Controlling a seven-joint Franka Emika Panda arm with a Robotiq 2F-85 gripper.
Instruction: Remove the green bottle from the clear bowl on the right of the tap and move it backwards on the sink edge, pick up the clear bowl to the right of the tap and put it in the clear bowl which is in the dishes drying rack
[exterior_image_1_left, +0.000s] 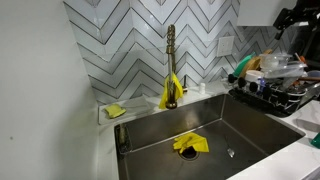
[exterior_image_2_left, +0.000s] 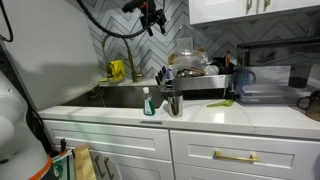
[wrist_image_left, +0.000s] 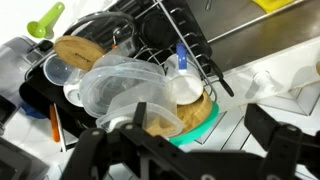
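My gripper (wrist_image_left: 185, 150) is open and empty. It hovers above the dish drying rack (wrist_image_left: 165, 30), and it shows high up in both exterior views (exterior_image_1_left: 288, 18) (exterior_image_2_left: 150, 22). Clear bowls (wrist_image_left: 120, 85) sit in the rack and look nested one in the other; they also show in both exterior views (exterior_image_1_left: 283, 65) (exterior_image_2_left: 190, 58). They lie just past my left finger in the wrist view. The green bottle (exterior_image_2_left: 148, 102) stands upright on the counter edge by the sink, next to a utensil cup. No other clear bowl shows to the right of the tap (exterior_image_1_left: 170, 60).
The rack also holds a green plate (wrist_image_left: 200, 125), wooden dishes and white cups. A yellow cloth (exterior_image_1_left: 190, 143) lies in the sink, a yellow one hangs at the tap's base (exterior_image_1_left: 170, 95), and a sponge (exterior_image_1_left: 116, 111) sits at the back left. The utensil cup (exterior_image_2_left: 172, 103) stands by the bottle.
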